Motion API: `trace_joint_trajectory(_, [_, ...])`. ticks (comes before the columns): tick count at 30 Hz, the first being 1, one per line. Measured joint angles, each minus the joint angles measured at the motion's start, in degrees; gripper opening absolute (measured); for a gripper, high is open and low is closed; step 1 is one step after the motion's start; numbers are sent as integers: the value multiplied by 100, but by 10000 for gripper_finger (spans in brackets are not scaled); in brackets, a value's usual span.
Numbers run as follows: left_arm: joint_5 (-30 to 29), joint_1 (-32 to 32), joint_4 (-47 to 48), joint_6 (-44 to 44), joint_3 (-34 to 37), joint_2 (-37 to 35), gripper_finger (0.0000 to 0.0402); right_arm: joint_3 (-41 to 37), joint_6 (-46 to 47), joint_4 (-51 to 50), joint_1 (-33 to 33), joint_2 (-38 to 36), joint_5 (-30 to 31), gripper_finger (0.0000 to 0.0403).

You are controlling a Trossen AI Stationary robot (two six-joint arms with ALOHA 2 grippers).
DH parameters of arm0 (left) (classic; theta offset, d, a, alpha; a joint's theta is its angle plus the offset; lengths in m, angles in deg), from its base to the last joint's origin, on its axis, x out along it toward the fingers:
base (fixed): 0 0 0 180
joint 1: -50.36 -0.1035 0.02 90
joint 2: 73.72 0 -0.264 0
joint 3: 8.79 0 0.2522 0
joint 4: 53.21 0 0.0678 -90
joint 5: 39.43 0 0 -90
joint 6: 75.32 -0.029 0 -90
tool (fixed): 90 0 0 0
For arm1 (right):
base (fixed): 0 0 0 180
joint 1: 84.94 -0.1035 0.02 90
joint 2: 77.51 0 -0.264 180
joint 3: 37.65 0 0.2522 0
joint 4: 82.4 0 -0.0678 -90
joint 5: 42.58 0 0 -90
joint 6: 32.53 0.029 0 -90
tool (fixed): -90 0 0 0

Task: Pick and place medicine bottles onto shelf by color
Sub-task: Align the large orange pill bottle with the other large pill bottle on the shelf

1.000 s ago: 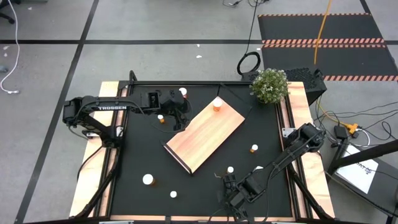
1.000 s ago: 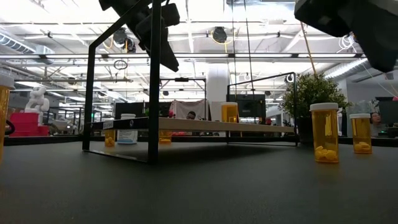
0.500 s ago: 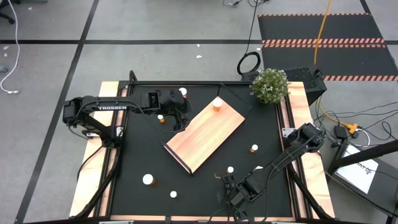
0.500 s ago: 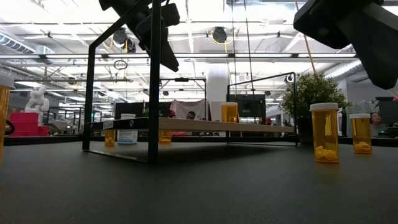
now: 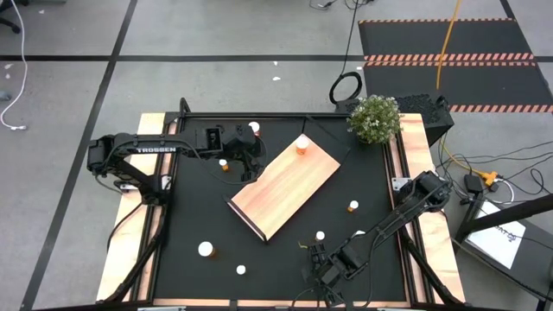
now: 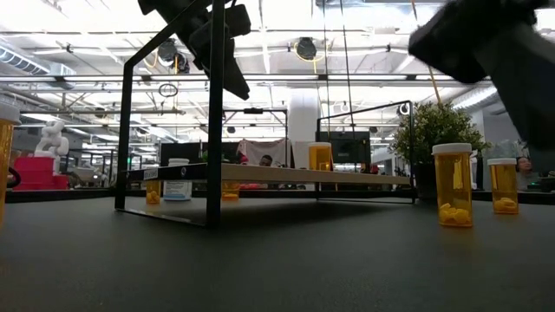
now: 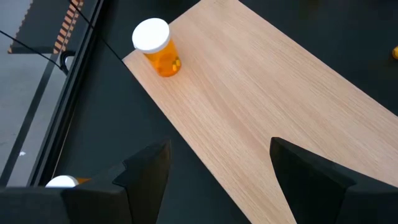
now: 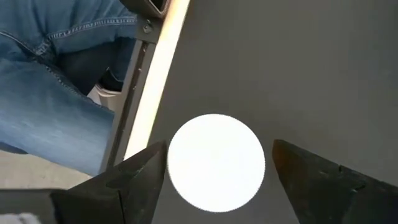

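The light-wood shelf (image 5: pixel 285 190) lies slantwise mid-table, raised on a black frame (image 6: pixel 214 113), with its dark lip (image 5: pixel 244 220) at the near end. One orange bottle with a white cap (image 5: pixel 302 145) stands on its far corner (image 7: pixel 155 46). My left gripper (image 5: pixel 251 168) hovers open over the shelf's left edge (image 7: pixel 221 149), empty. My right gripper (image 5: pixel 313 256) is near the table's near edge, pointing down, open, with its fingers on either side of a white-capped bottle (image 8: pixel 216 160) and a gap on each side. More bottles stand on the mat (image 5: pixel 352 206) (image 5: pixel 206 250) (image 5: pixel 224 164).
A potted plant (image 5: pixel 374 117) stands at the far right corner. Two orange bottles (image 6: pixel 452 185) (image 6: pixel 503 185) stand right of the shelf in the low view. A person's jeans (image 8: pixel 56 74) show beyond the table's near edge (image 8: pixel 155 81), close to my right gripper.
My right gripper has gone down a little near the table's near edge and shows blurred in the low view. My left arm and the bottles have kept still.
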Motion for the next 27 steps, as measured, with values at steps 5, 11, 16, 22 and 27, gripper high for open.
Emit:
trace_joint_trajectory(5, [-1, 0, 0, 0, 0, 0, 273, -140, -1, 275, 2, 0, 140, 274])
trace_joint_trajectory(11, [1, 0, -4, -2, 0, 0, 273, -140, -7, 274, 2, 0, 138, 217])
trace_joint_trajectory(16, [1, 0, -4, -1, 0, 0, 273, -140, 0, 273, 2, -15, 138, 196])
trace_joint_trajectory(22, [0, 0, -4, -2, 0, 1, 273, -140, 129, 256, 93, -278, 162, 219])
trace_joint_trajectory(27, [1, 0, -2, -36, 0, 2, 273, -138, 321, 6, 286, -733, 175, 226])
